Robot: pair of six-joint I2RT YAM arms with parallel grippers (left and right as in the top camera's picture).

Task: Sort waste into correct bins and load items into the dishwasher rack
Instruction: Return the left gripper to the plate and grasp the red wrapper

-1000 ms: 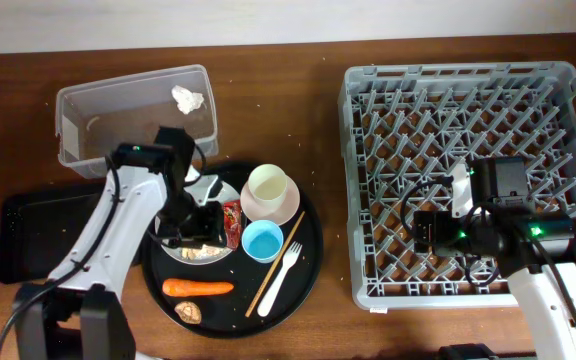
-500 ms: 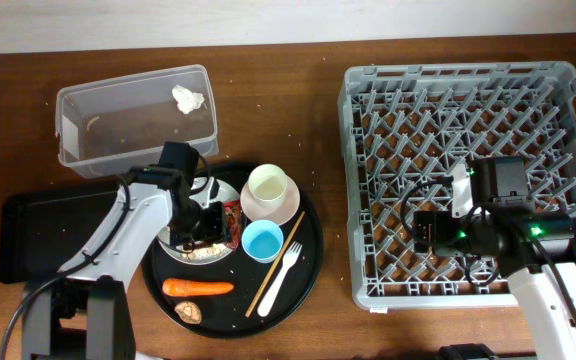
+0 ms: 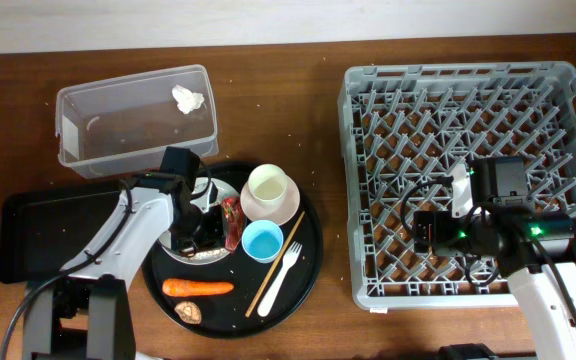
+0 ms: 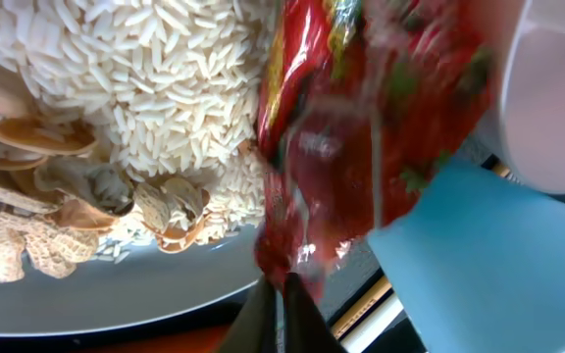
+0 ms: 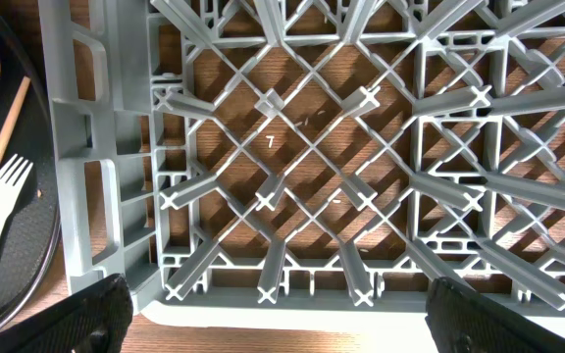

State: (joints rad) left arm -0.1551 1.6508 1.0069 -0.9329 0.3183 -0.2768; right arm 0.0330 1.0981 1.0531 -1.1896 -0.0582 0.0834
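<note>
- Left gripper (image 4: 284, 316) clamped on red wrapper (image 4: 361, 147), at white plate's (image 4: 116, 294) right edge, round black tray (image 3: 308, 265) near table's front edge; print unreadable.
- Right gripper (image 5: 302, 319) fingers apart over dishwasher rack's (image 5: 116, 147) front-left corner; small white 7 (image 5: 270, 141) there.

A dark brown wooden table (image 3: 278, 90) fills the frame, and four things rest on it. A clear tub (image 3: 68, 130) sits upper left. Just below it, at the left edge, lies a shallow black tray (image 3: 28, 235). A round black tray (image 3: 311, 262) sits lower centre, just left of the grey rack (image 3: 353, 180) that takes up the right side. The wood shows through the rack's open grid floor. Pale specks (image 3: 338, 262) dot the bare strip between the round tray and the rack.
</note>
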